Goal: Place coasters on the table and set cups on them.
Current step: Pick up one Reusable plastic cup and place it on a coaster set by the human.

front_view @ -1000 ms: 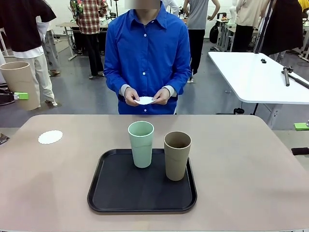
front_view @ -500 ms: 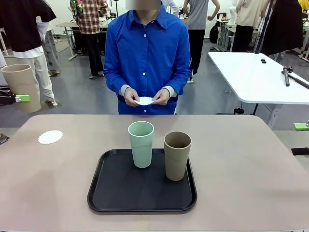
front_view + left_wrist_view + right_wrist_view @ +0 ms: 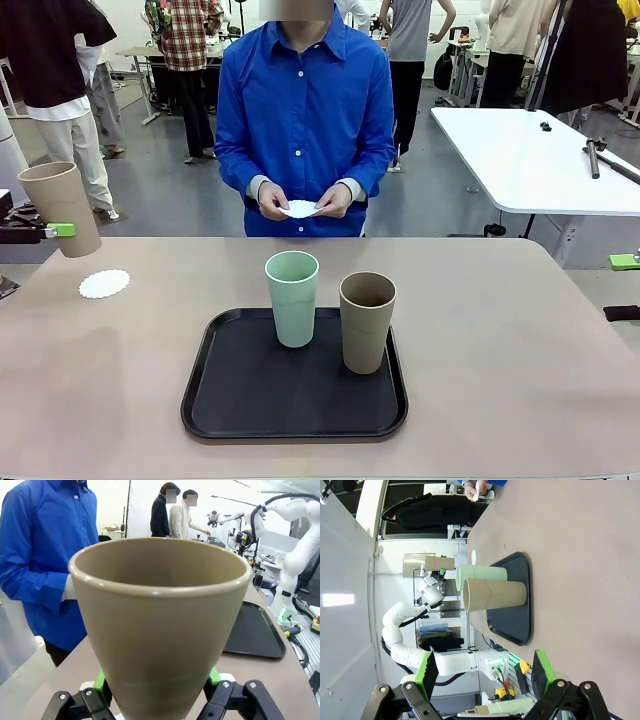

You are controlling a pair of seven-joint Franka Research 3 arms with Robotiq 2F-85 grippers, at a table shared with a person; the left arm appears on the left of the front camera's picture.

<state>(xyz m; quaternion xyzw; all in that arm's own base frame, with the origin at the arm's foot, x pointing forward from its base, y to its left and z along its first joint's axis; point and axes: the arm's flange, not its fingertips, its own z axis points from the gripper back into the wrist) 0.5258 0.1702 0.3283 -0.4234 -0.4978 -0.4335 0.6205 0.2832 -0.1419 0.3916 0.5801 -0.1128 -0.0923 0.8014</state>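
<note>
In the front view, your left gripper is clamping the held tan cup near its base. Over the last second it has been carrying the cup down and inward from the left edge of the worktop. The cup is now hanging in the air at 11 o'clock of the coaster lying there, which is looking like the final approach for the first cup. The mint cup and the other tan cup are waiting on the tray at 4 o'clock of that coaster. At 12 o'clock the person's hands are holding a second coaster. In the left wrist view, the green pads are pressing both sides of the cup. In the right wrist view, your right gripper is standing wide open, carrying nothing.
</note>
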